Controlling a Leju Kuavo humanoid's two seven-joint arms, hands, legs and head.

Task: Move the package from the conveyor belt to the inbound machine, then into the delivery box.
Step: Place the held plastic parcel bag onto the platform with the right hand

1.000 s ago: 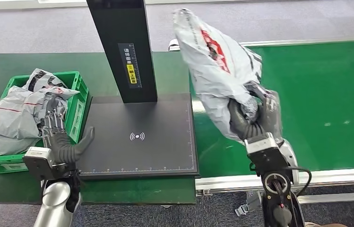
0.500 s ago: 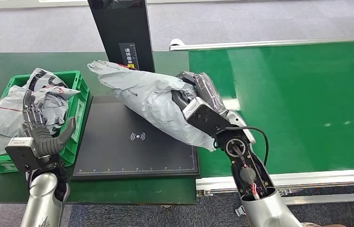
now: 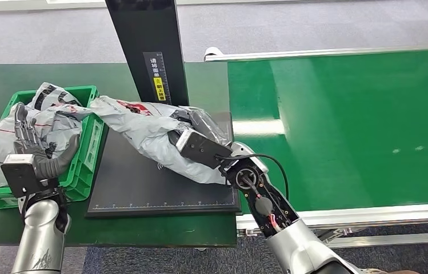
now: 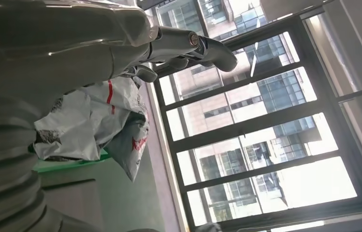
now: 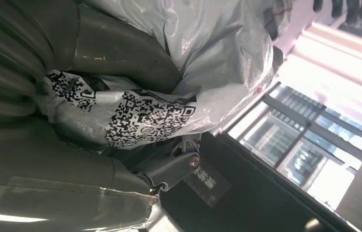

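Note:
A grey plastic package (image 3: 143, 134) with red print lies tilted over the black scanning plate (image 3: 137, 191) of the inbound machine, its far end reaching toward the green box (image 3: 88, 154). My right hand (image 3: 191, 137) grips its near end; the right wrist view shows the bag (image 5: 208, 58) and its QR label (image 5: 150, 118) pressed against the hand. My left hand (image 3: 31, 151) is raised at the front of the green box with fingers spread, holding nothing. The left wrist view shows its fingers (image 4: 193, 46) extended above grey bags (image 4: 92, 121).
The machine's black column (image 3: 148, 45) stands just behind the package. The green box holds several grey bags (image 3: 23, 134). The green conveyor belt (image 3: 360, 125) lies to the right, with a metal rail (image 3: 348, 217) along its near edge.
My right arm has swung the package left from above the belt and lowered it onto the scanning plate. My left hand has drawn back left, from the plate's edge to the box front.

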